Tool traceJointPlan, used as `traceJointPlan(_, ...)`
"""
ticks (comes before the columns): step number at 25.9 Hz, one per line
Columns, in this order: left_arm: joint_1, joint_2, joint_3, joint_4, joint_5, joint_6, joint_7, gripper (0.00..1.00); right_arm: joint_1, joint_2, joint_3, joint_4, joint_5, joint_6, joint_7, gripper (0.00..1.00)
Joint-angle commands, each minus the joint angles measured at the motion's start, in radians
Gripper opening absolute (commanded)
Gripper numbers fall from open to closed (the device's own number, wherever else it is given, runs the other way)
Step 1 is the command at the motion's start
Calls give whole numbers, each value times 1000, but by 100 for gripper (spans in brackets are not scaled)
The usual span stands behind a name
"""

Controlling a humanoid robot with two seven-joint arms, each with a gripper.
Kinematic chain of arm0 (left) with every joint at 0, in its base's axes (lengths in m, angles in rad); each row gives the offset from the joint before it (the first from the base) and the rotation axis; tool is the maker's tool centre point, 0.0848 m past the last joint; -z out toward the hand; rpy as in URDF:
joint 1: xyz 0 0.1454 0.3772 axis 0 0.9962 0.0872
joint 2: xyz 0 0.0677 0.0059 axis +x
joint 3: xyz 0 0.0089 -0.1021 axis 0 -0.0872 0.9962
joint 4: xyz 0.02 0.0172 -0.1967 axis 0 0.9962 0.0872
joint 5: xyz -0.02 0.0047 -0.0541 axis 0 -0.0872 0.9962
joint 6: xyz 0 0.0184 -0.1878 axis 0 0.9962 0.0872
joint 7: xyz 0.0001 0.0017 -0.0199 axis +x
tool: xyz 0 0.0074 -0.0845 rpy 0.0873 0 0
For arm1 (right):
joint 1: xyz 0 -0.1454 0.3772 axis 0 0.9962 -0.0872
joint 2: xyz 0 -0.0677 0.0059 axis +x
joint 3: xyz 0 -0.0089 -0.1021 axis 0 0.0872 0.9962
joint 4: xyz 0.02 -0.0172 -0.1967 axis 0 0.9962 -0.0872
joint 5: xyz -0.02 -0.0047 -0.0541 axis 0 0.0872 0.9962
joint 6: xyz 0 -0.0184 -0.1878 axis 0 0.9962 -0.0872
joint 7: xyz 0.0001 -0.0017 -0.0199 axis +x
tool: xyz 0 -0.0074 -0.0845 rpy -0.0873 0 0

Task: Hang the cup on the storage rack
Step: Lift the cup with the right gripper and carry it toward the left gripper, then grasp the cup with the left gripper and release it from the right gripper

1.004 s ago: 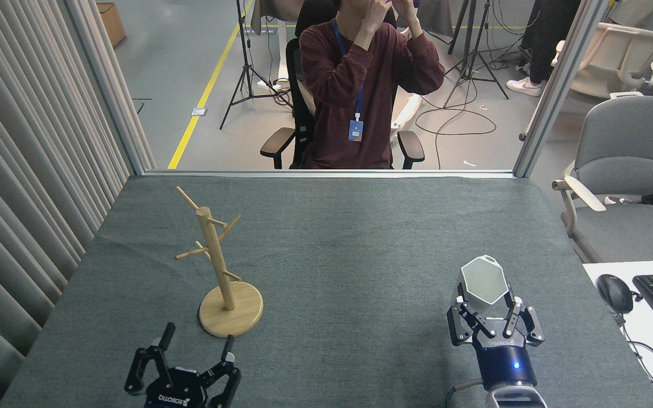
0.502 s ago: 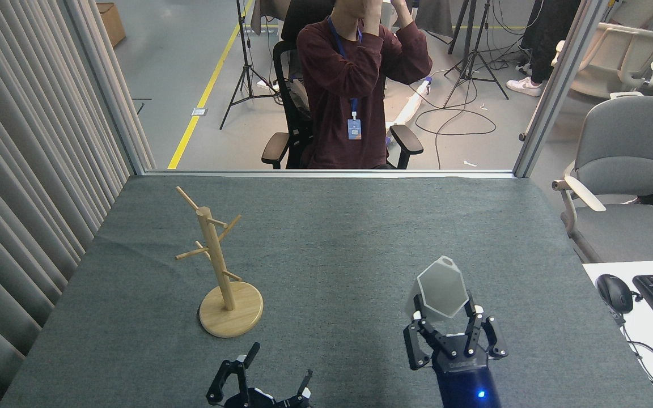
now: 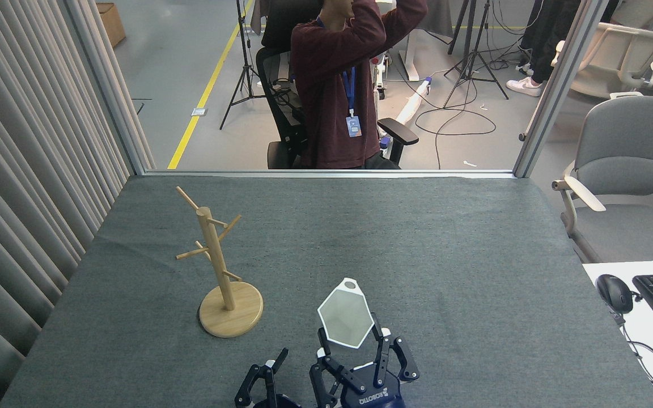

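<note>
Near the tabletop's (image 3: 417, 238) front edge, the right gripper (image 3: 355, 345) clamps the white faceted cup (image 3: 346, 313), hexagonal rim facing up. The left gripper (image 3: 272, 371) spreads empty beside it. The wooden storage rack (image 3: 216, 266) stands toward the left edge.

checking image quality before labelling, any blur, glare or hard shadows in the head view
Head view: the cup, rack and right gripper are sharp; lighting is soft and even, only a faint shadow left of the rack base; no glare on the table.
</note>
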Motion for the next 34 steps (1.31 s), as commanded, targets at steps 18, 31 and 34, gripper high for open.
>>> traceJointPlan(18,-8,-2,8,-9,2,28,1,99,84,-29,181,-27,60,67,0,66)
traceJointPlan(31,-26,6,8,-21,8,43,12,99,84,-29,172,-27,60,71,-1,66)
traceJointPlan(34,-29,12,7,-21,8,41,12,79,86,-29,172,-27,60,71,-1,66)
